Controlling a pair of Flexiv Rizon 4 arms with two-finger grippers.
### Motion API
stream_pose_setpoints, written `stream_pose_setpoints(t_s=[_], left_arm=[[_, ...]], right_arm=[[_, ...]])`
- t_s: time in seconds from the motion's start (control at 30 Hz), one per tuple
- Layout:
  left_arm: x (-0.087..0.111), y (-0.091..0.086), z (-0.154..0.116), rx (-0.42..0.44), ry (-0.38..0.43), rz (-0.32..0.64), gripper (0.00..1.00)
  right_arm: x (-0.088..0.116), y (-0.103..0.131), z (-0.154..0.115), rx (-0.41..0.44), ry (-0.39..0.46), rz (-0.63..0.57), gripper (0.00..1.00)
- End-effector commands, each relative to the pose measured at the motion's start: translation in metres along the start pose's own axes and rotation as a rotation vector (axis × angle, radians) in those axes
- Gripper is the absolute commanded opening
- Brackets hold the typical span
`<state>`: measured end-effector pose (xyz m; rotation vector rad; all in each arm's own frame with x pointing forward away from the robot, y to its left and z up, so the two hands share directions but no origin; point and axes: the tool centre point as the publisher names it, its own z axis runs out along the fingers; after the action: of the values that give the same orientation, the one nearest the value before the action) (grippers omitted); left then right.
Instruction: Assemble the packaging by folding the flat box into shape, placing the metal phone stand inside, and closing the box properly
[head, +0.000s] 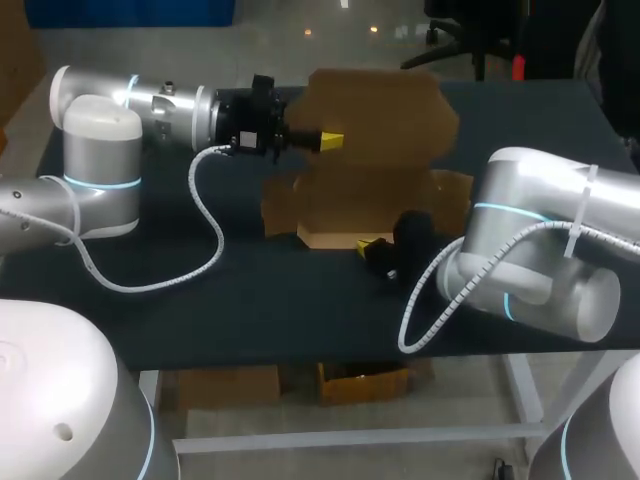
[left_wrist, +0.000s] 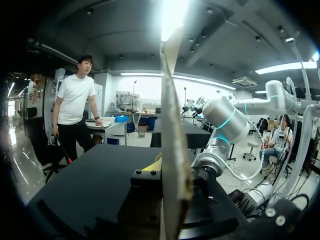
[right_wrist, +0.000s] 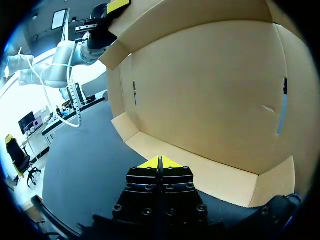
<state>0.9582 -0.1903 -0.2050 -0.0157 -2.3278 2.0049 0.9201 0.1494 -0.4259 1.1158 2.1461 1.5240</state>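
Your left gripper (head: 328, 138) pinches the cardboard box's (head: 370, 200) raised lid (left_wrist: 172, 150) mid-table (head: 200, 320). Your right gripper (right_wrist: 160, 163) - tips together, empty - noses the front wall; push harder and the lid could tear free.

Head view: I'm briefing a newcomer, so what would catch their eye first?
The half-folded cardboard box in the middle of the table, with its big flap standing upright. The left pincer grips that flap's edge from the side. The right pincer sits shut and empty just in front of the box's low front wall.
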Motion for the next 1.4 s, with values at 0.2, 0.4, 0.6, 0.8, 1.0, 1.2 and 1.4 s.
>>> stream_pose_setpoints(t_s=[0.2, 0.4, 0.6, 0.8, 1.0, 1.2, 1.4], left_arm=[[0.007, 0.004, 0.001, -0.007, 0.020, -0.009, 0.00], [0.009, 0.008, 0.004, -0.004, 0.031, -0.030, 0.00], [0.014, 0.011, 0.006, -0.002, 0.046, -0.048, 0.00], [0.019, 0.014, 0.005, -0.011, 0.051, -0.061, 0.00], [0.023, 0.016, 0.003, -0.018, 0.055, -0.066, 0.00], [0.025, 0.018, 0.002, -0.018, 0.056, -0.071, 0.00], [0.026, 0.023, 0.004, -0.001, 0.057, -0.078, 0.00]], right_arm=[[0.002, -0.001, 0.002, -0.004, -0.008, 0.000, 0.00], [0.002, -0.001, 0.002, -0.004, -0.008, 0.000, 0.00], [0.002, -0.001, 0.002, -0.004, -0.008, 0.000, 0.00], [0.002, -0.001, 0.002, -0.004, -0.008, 0.000, 0.00], [0.002, -0.001, 0.002, -0.004, -0.008, 0.000, 0.00], [0.002, -0.001, 0.002, -0.004, -0.008, 0.000, 0.00], [0.002, -0.001, 0.002, -0.004, -0.008, 0.000, 0.00]])
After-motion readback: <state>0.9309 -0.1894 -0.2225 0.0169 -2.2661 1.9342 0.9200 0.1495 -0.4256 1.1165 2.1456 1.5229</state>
